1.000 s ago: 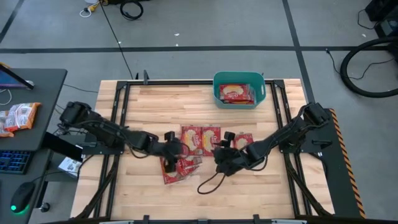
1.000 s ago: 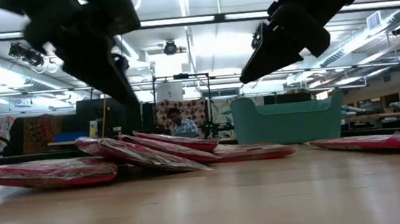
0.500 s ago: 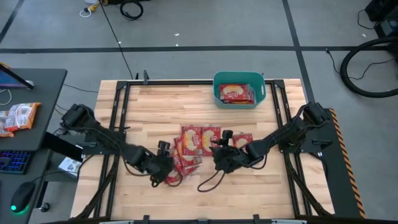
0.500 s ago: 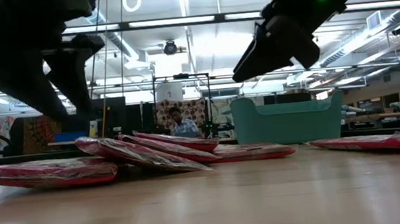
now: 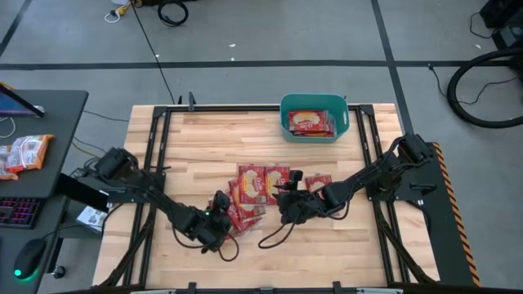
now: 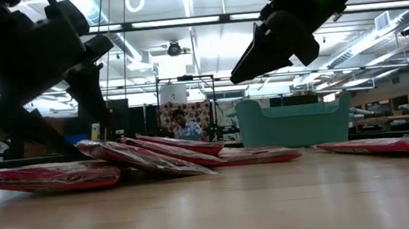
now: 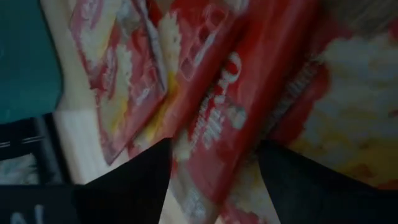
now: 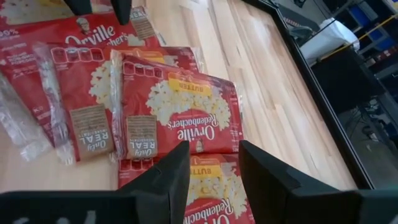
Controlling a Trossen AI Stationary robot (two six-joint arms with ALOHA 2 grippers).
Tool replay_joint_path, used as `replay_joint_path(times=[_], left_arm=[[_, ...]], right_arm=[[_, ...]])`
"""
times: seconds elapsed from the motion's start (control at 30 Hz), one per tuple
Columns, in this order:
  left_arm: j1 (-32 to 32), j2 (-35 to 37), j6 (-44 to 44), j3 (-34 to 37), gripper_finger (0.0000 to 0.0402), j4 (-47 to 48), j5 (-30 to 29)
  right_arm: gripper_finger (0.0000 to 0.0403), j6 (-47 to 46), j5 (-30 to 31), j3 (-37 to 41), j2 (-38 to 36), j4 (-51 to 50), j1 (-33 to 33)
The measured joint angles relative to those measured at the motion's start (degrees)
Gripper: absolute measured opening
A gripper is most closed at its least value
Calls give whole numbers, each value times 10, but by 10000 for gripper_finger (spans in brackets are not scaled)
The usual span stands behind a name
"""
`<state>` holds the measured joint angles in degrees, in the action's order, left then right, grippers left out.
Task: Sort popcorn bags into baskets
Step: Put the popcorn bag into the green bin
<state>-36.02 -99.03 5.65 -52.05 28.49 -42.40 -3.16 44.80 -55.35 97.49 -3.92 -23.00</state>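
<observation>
Several red popcorn bags lie loose on the wooden table: an overlapping pile (image 5: 243,214) (image 6: 145,153), a row just beyond it (image 5: 263,181) and more to the right (image 5: 320,184) (image 8: 180,106). The teal basket (image 5: 284,119) (image 6: 294,121) stands at the far edge with bags inside (image 5: 310,122). My left gripper (image 5: 217,224) (image 7: 214,146) is open, low at the pile's near left side, its fingers on either side of a tilted bag (image 7: 224,124). My right gripper (image 5: 283,204) (image 6: 259,54) (image 8: 214,149) hangs open above the right-hand bags, touching nothing. My left gripper has its open fingers (image 7: 143,174) on either side of a tilted red bag's edge (image 7: 214,168) in the pile, coming at it low from the table's near left. Whether the fingers touch the bag I cannot tell.
A black cable loop (image 5: 274,238) hangs from the right gripper above the table. Dark frame rails (image 5: 155,155) (image 5: 372,147) run along both table sides. Bare wood shows at the far left (image 5: 204,139) and along the near edge. A side desk (image 5: 33,163) holds an orange-and-white packet.
My left gripper has swung toward the table's near edge and come down from above the pile to its near left side, staying open. My right gripper has drifted a little toward the table's left. The bags have kept still.
</observation>
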Motion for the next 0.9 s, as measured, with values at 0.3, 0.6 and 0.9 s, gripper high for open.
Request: replay_joint_path(times=[0.3, 0.6, 0.9], left_arm=[[13, -23, 2, 0, 172, -7, -4], [20, -21, -58, -4, 22, -3, 15], [49, 30, -103, -132, 24, 150, 236]], right_arm=[[142, 4, 0, 0, 0, 9, 0], [142, 4, 0, 0, 0, 8, 0], [142, -82, 105, 0, -57, -126, -52]])
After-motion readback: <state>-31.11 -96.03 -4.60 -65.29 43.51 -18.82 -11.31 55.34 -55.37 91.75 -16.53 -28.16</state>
